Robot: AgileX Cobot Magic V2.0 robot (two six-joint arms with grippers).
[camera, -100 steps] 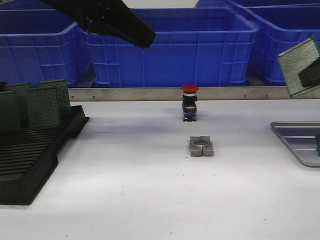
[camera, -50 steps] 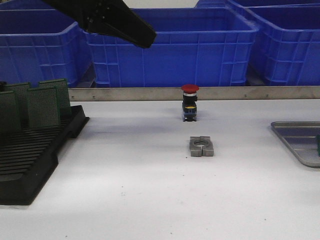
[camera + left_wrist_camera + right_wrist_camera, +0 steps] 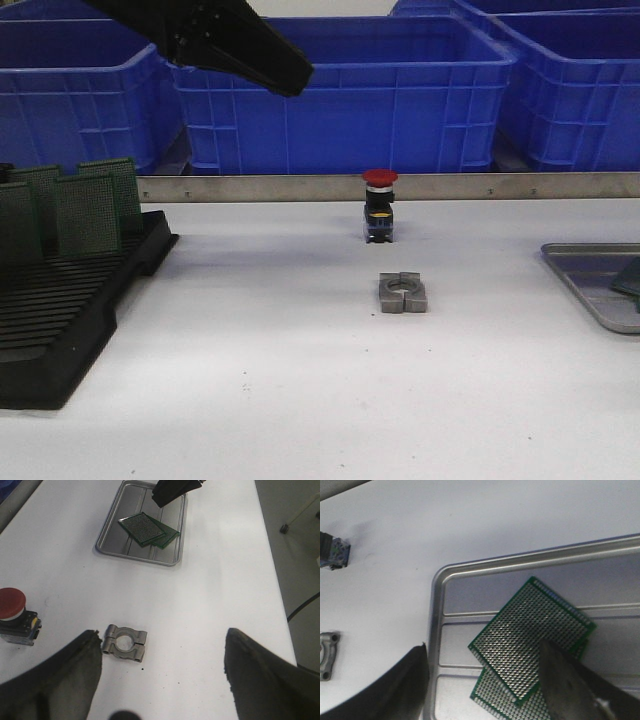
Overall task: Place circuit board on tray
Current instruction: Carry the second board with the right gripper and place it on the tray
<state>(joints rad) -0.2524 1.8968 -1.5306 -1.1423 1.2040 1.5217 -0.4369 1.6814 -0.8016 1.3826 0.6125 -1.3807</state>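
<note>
The silver tray point(image 3: 588, 272) lies at the table's right edge; it also shows in the left wrist view point(image 3: 113, 539) and the right wrist view point(image 3: 470, 569). Two green circuit boards lie flat in it, overlapping, the upper board point(image 3: 530, 632) partly on the lower board point(image 3: 495, 697); they also show in the left wrist view point(image 3: 144, 526). My right gripper point(image 3: 482, 680) is open just above the tray, one finger over the boards' edge. My left gripper point(image 3: 162, 655) is open and empty, high over the table's left-middle point(image 3: 230, 45).
A black slotted rack point(image 3: 60, 320) with several upright green boards point(image 3: 85, 212) stands at the left. A red push button point(image 3: 379, 205) and a grey metal clamp block point(image 3: 403, 292) sit mid-table. Blue crates point(image 3: 350, 90) line the back.
The right gripper, holding a board up at the right edge a second ago, left the front view. A board's edge now shows in the tray. The left arm has not moved.
</note>
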